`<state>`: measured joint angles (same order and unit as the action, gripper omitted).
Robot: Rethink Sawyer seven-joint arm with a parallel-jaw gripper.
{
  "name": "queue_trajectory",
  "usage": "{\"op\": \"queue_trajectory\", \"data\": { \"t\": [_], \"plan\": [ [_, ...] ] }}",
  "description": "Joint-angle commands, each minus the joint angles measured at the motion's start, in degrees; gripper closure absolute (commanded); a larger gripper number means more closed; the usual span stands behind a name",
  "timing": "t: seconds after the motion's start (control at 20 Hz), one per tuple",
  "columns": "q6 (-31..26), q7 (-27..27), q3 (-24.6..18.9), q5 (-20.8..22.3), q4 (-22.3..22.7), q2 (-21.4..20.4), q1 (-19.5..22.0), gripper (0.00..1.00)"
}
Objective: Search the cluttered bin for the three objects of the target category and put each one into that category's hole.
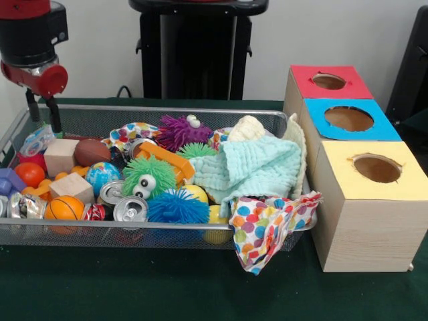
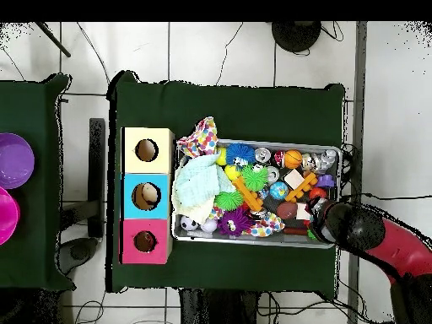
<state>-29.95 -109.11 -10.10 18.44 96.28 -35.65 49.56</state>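
Note:
The wire-mesh bin (image 1: 167, 109) lies across the green table, filled with mixed things. It also shows in the overhead view (image 2: 253, 239). The red-surrounded hole (image 1: 328, 81) is on the farthest of three wooden boxes beside the bin, and appears in the overhead view (image 2: 144, 241). My gripper (image 1: 42, 124) hangs over the bin's far left corner in the front view. Its two black fingers (image 1: 54, 115) are apart with nothing between them, above a clear plastic item and a wooden block (image 1: 61, 156). In the overhead view the red arm (image 2: 359, 229) reaches in from the right.
In the bin are drink cans (image 1: 130, 208), a small basketball (image 1: 63, 208), a green fuzzy toy with eyes (image 1: 148, 176), a blue spiky ball (image 1: 177, 206), a mint cloth (image 1: 257, 167) and a dotted cloth (image 1: 267, 224) over the rim. Blue hole (image 1: 348, 118) and yellow hole (image 1: 377, 168) lie nearer the camera.

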Motion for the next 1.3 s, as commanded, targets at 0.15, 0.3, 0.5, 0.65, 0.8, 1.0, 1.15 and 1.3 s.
{"op": "queue_trajectory", "data": {
  "t": [0.15, 0.3, 0.5, 0.65, 0.8, 1.0, 1.15, 1.3],
  "plan": [
    [6.1, 4.9, -6.12, 4.98, -1.72, 6.65, 1.65, 0.0],
    [5.02, 4.59, -6.04, 5.29, -1.65, 6.07, 1.41, 0.0],
    [4.52, 4.39, -6.06, 5.53, -2.32, 6.18, 1.14, 0.0],
    [4.1, 3.88, -5.0, 6.06, -3.3, 6.02, 0.15, 0.0],
    [3.69, 1.85, -0.93, 8.07, -5.52, 5.88, -3.08, 0.0],
    [3.31, 1.09, 0.19, 8.42, -6.07, 5.97, -3.71, 0.0],
    [2.81, 2.38, -0.94, 8.24, -5.92, 5.84, -2.71, 0.0],
    [-1.13, 3.22, -1.33, 6.8, -4.56, 2.79, -2.82, 0.0]
  ]
}}
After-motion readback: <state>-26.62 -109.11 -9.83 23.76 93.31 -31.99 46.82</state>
